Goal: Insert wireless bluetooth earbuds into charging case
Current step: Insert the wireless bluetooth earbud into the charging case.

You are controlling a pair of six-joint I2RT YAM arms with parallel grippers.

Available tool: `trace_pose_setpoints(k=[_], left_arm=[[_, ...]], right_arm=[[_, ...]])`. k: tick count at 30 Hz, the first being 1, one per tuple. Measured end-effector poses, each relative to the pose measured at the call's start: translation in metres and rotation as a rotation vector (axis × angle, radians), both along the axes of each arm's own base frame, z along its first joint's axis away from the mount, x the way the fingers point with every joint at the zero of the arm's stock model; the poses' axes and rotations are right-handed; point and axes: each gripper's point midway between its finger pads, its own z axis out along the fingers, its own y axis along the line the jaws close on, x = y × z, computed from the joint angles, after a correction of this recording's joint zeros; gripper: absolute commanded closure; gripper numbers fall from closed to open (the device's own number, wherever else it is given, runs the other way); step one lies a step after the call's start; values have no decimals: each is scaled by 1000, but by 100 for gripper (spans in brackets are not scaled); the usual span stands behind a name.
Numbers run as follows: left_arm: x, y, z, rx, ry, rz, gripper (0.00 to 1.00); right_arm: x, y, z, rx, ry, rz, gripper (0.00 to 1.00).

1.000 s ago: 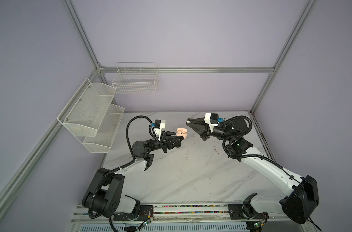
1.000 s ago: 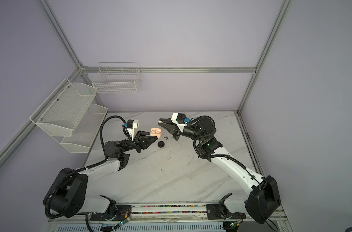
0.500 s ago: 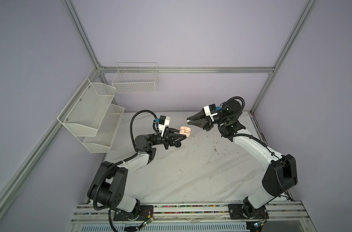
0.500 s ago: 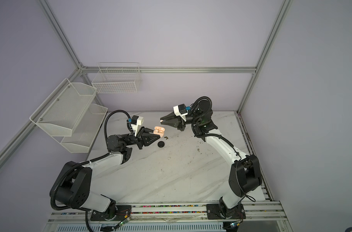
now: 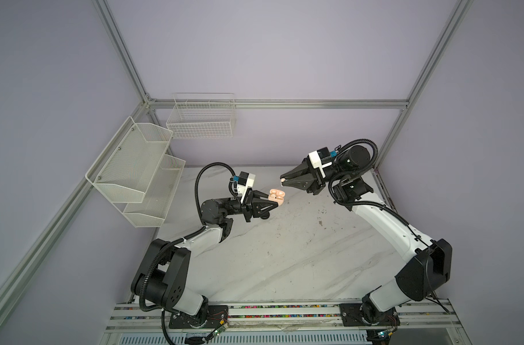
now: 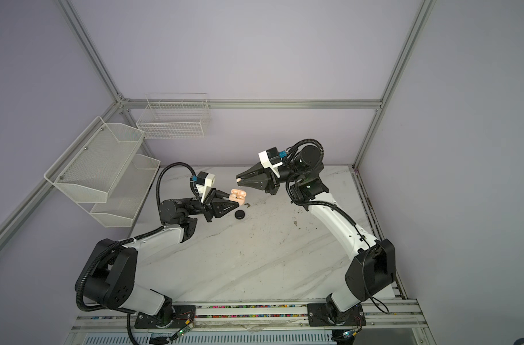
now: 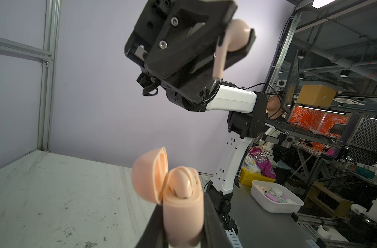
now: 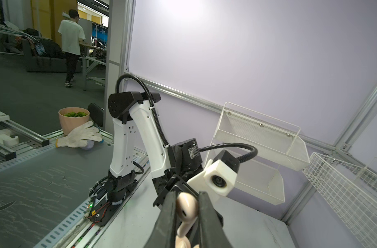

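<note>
Reading a top view as a dial with the rail [image 5: 284, 307] at 6 o'clock, the left gripper [image 5: 272, 200] hangs above the table [image 5: 284, 263] near 12 o'clock. Its jaws are clamped tight on the body of the pinkish charging case [image 5: 277, 195], which is raised off the marble with its lid swung open. The left wrist view shows a seated bud [image 7: 183, 185] in one well of the case. At 1 o'clock of the case, close but apart and higher, the right gripper [image 5: 282, 180] pinches the rounded head of a pale earbud [image 6: 238, 180]. Its jaws are nearly together and the stem sticks out free of the pads. A black disc [image 6: 240, 214] lies on the marble at 6 o'clock of the case, and a small dark scrap [image 6: 248, 205] lies at 4 o'clock. Open marble runs from the centre to the 6 o'clock edge between both arms. Mesh shelves [image 5: 135, 173] overhang the 9 to 10 o'clock edge. A wire basket [image 5: 201, 119] hangs on the back wall at 11 o'clock, well above the grippers.
</note>
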Motion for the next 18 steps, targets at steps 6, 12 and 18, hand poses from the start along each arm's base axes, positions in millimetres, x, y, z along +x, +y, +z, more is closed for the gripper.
trace_pose_setpoints(k=[6, 12, 18], left_arm=[[-7, -3, 5, 2, -27, -20, 100], [-11, -1, 10, -3, -49, -21, 100], [-12, -1, 10, -3, -56, -22, 100]], right_arm=[[-3, 4, -8, -11, -5, 33, 100], [-2, 6, -17, -21, 5, 37, 100], [1, 7, -34, -38, 34, 34, 100]])
